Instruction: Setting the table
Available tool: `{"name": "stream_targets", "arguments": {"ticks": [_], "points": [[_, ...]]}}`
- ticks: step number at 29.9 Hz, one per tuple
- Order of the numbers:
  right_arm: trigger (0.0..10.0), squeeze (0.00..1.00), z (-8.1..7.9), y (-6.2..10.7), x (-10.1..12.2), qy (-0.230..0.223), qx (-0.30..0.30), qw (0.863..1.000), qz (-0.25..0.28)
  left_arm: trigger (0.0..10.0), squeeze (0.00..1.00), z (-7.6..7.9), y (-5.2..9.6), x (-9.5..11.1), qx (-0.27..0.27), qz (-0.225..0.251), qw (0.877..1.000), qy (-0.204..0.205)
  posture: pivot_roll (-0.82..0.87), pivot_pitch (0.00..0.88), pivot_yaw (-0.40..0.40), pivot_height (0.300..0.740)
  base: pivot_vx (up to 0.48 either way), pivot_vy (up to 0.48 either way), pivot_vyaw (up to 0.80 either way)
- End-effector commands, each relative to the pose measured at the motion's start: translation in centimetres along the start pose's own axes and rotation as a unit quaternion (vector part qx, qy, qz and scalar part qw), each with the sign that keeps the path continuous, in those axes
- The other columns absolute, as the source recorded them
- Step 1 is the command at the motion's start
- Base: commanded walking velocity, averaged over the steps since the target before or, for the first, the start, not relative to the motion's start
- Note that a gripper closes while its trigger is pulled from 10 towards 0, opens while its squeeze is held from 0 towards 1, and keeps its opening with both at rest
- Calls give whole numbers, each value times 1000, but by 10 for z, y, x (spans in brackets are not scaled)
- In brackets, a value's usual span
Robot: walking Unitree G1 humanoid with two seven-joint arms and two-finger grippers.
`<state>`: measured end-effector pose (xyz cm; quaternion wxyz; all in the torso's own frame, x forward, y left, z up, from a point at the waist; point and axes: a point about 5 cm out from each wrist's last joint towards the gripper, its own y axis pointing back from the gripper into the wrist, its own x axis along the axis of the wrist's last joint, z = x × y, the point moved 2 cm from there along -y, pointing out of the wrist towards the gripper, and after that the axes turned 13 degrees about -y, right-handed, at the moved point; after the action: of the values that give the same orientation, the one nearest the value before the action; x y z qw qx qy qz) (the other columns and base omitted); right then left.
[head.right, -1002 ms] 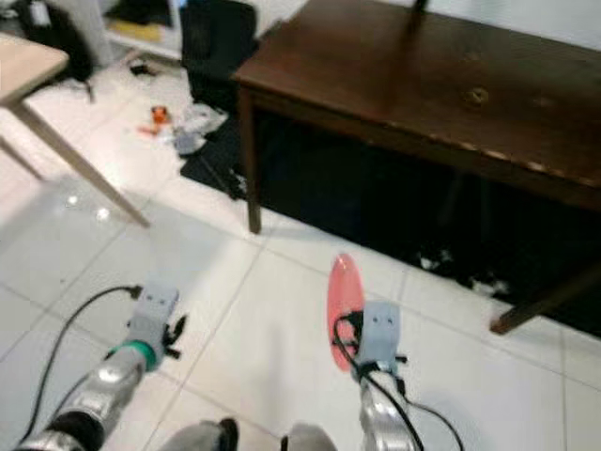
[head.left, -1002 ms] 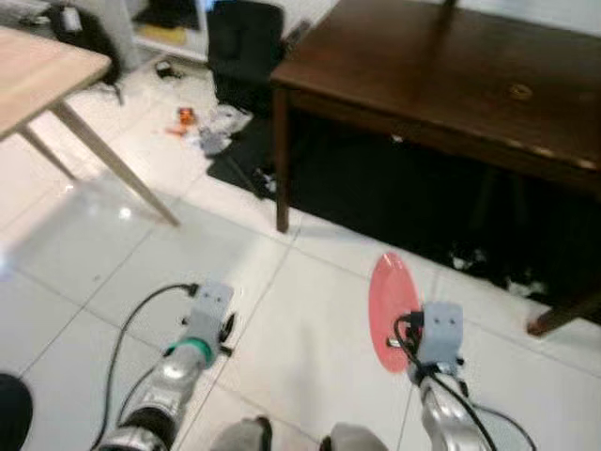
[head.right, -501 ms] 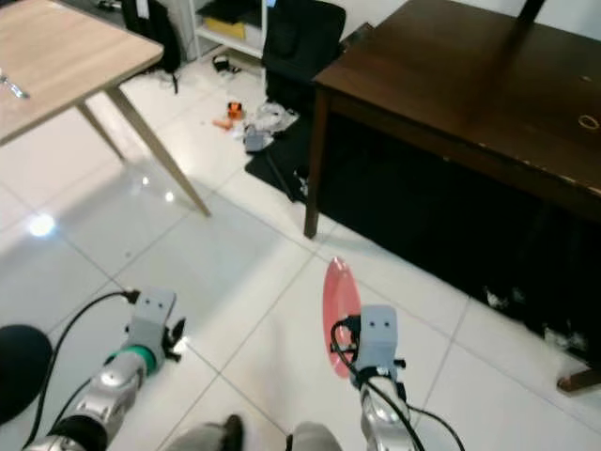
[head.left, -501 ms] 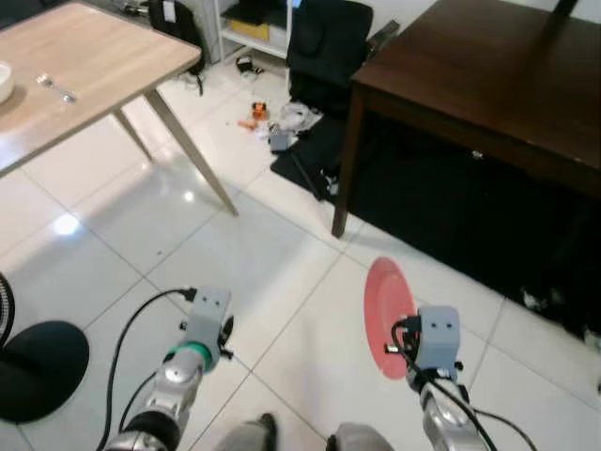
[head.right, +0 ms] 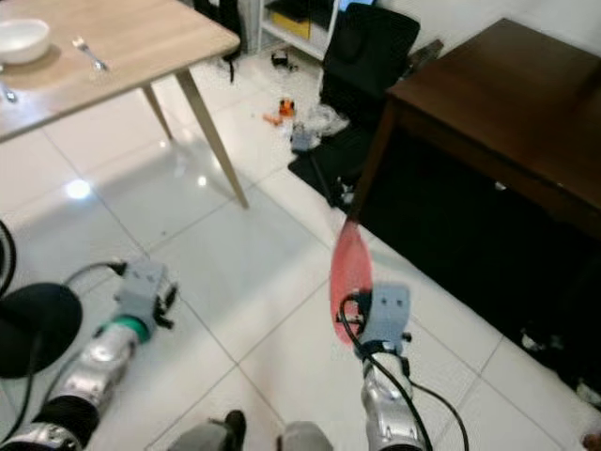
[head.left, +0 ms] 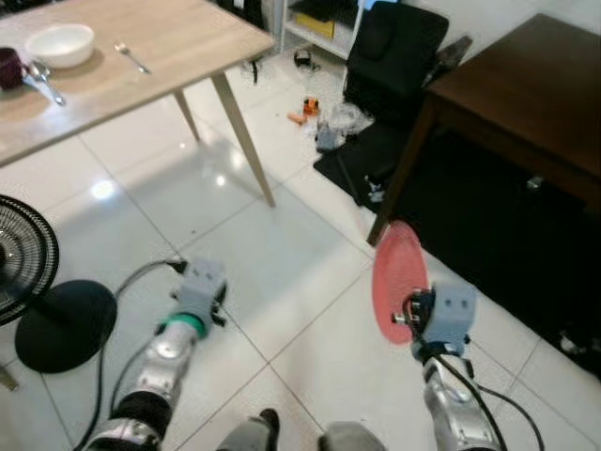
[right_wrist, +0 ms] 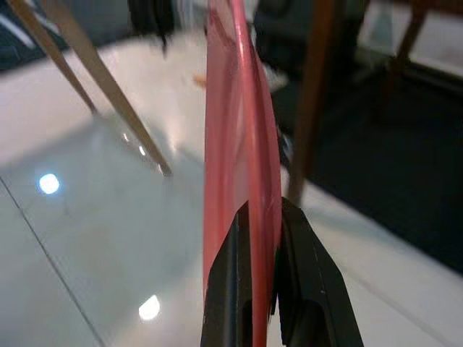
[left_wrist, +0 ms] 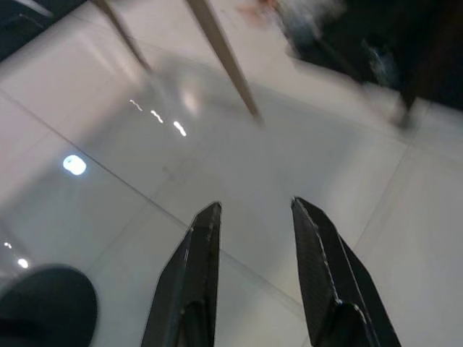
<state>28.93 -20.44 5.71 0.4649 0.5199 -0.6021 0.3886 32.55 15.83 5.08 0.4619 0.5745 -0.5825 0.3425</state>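
A red plate (head.left: pixel 395 278) stands on edge above the white tile floor, with my right gripper (right_wrist: pixel 262 253) shut on its lower rim; it is seen edge-on as the red plate (right_wrist: pixel 242 130) in the right wrist view. My left gripper (left_wrist: pixel 257 224) is open and holds nothing, low over the floor at the left. A light wooden table (head.left: pixel 178 42) stands at the far left. On it lie a white bowl (head.left: pixel 60 44), a fork (head.left: pixel 130 57) and a spoon (head.left: pixel 39 85), with a dark cup (head.left: pixel 9 68) at the frame's edge.
A dark brown table (head.left: pixel 526 103) stands at the right over a black rug (head.left: pixel 488 235). A black chair (head.left: pixel 394 56) and floor clutter (head.left: pixel 324 117) lie between the tables. A black floor fan (head.left: pixel 28 282) stands on its round base (head.left: pixel 61 324) at the near left.
The view has swung left: the wooden table with bowl and cutlery and a floor fan have come into sight, and the dark table has slid right. The plate stays gripped.
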Motion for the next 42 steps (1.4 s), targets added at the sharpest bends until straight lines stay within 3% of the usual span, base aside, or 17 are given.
{"name": "stream_targets", "arguments": {"ticks": [1,5,11,18,20,26,27,28,30,31,33,34,35,42], "points": [[10000,0,-6,-6,19,-19,6,999,32,10000,0,-4,-1,7,7,5,1000,19,-75,0,43,740,0,0,744],[10000,0,-20,-13,37,-35,26,997,62,10000,0,-9,-5,29,21,38,999,28,-66,0,39,740,0,0,744],[10000,0,-31,-13,47,-51,42,995,70,10000,0,-12,-1,39,44,53,997,17,-57,0,34,740,0,0,743],[10000,0,-32,-12,50,-125,36,990,58,10000,0,-21,1,47,91,59,994,-1,-57,0,34,740,108,0,188],[10000,0,-28,-11,45,-182,18,982,44,10000,0,-24,-2,49,109,56,992,-15,-58,0,34,740,469,0,0],[10000,0,-26,-9,40,-228,12,973,33,10000,0,-24,-3,50,112,53,992,-18,-60,0,38,740,469,0,0],[10000,0,-28,-6,39,-269,23,963,24,10000,0,-23,-3,51,109,54,992,-21,-61,0,41,740,469,0,0],[10000,0,-28,-6,39,-269,23,963,24,10000,0,-23,-3,51,109,54,992,-21,-61,0,41,740,469,0,0],[10000,0,-33,-2,43,-359,59,931,15,10000,0,-20,-2,53,103,57,993,-25,-61,0,41,740,469,0,0],[10000,0,-33,-2,43,-359,59,931,15,10000,0,-20,-2,53,103,57,993,-25,-61,0,41,740,469,0,0],[10000,0,-30,-2,51,-429,60,901,26,10000,0,-18,-2,55,101,62,992,-32,-61,0,41,740,469,0,0],[10000,0,-30,-2,51,-429,60,901,26,10000,0,-18,-2,55,101,62,992,-32,-61,0,41,740,469,0,0],[10000,0,-27,-4,55,-454,54,889,32,10000,0,-18,-2,56,101,66,992,-38,-61,0,41,740,469,0,0],[10000,0,-25,-8,76,-465,65,880,62,10000,0,-17,-1,67,98,94,989,-63,-54,0,43,740,469,0,0]]}}
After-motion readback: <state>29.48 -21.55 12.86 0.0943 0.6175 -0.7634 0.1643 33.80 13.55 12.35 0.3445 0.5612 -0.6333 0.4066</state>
